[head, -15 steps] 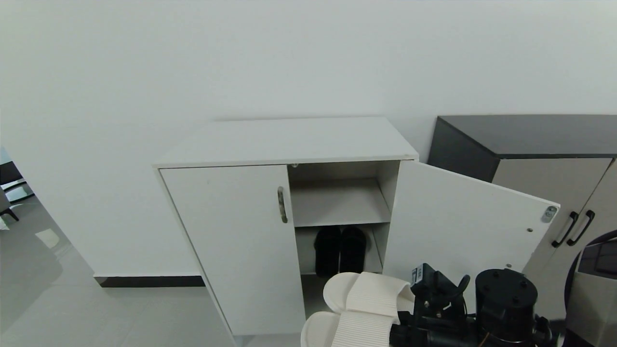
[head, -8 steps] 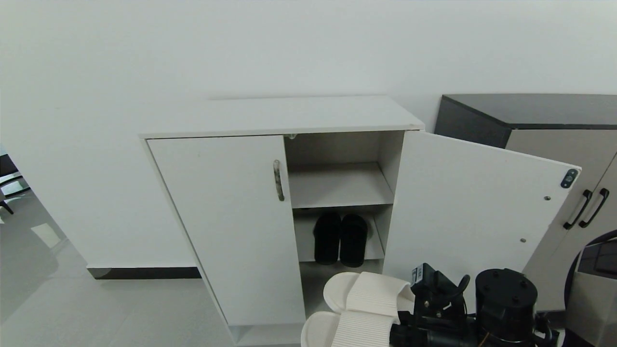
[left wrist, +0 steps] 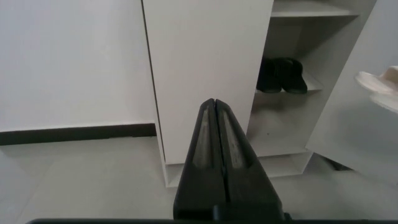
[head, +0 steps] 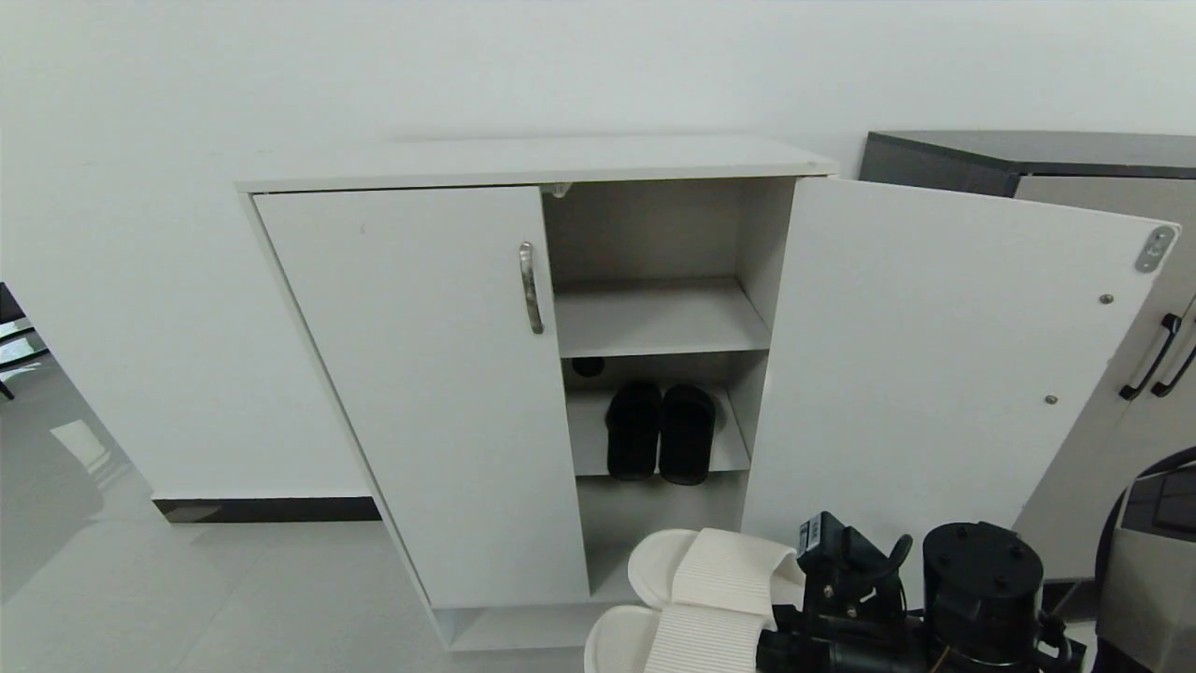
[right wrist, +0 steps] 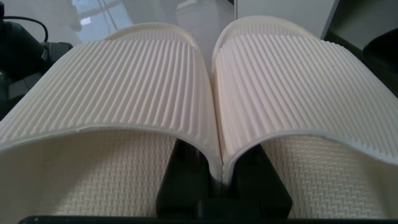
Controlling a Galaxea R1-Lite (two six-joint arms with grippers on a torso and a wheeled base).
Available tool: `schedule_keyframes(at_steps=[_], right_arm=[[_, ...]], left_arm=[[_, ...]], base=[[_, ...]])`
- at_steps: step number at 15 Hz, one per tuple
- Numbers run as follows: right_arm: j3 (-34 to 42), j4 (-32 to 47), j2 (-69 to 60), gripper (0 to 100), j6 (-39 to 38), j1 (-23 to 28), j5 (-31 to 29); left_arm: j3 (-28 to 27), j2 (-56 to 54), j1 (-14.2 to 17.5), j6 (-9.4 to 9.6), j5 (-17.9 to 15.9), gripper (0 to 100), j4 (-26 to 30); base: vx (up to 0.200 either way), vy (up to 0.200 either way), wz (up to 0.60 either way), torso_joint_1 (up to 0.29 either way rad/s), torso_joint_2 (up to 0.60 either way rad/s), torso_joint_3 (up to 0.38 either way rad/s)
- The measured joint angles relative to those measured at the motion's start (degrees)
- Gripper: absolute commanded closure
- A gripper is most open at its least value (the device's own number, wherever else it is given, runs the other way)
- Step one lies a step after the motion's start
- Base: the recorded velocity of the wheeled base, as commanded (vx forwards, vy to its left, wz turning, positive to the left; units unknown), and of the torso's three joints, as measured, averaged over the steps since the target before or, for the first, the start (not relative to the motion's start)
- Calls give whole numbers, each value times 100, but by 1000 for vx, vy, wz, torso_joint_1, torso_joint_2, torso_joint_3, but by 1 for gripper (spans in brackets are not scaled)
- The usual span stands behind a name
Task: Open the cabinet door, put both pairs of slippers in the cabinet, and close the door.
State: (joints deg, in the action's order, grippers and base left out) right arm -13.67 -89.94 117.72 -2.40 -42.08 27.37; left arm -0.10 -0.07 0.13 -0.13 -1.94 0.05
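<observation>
White wall (head: 598, 65), open cabinet (head: 420, 393) — right pincer (right wrist: 222, 180), low before it, clamps two ribbed cream slippers (head: 719, 589); left pincer (left wrist: 214, 112) clenched, flat pads together.

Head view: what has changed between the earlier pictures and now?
Only the camera moved: the cabinet now shows higher and larger in the picture. Nothing was taken or let go. The right gripper still holds the white slippers, the black slippers stay on their shelf, and the right door stays open.

Open right bay (head: 645, 229); black slippers (head: 661, 432) on middle shelf (head: 585, 441)
</observation>
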Motion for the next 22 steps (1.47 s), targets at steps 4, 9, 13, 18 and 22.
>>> schedule_keyframes(at_steps=[4, 9, 13, 18, 22], right_arm=[[221, 4, -20, 100, 779, -2, -362], [-1527, 2901, -538, 100, 295, -657, -3810], [-4113, 6482, -1086, 100, -1306, -1442, -5966], [-5984, 6652, -763, 100, -1615, -1665, -7953], [-6054, 5853, -452, 100, -963, -1626, -7828]], left_arm=[[0, 0, 0, 0, 2, 100, -2], [0, 0, 5, 18, 30, 100, -2], [0, 0, 0, 9, 11, 100, -2], [0, 0, 0, 0, 11, 100, -2], [0, 0, 0, 4, 9, 100, -2]], base=[[0, 0, 0, -22, 94, 62], [0, 0, 0, 0, 0, 0], [0, 0, 0, 0, 0, 0], [0, 0, 0, 0, 0, 0], [0, 0, 0, 0, 0, 0]])
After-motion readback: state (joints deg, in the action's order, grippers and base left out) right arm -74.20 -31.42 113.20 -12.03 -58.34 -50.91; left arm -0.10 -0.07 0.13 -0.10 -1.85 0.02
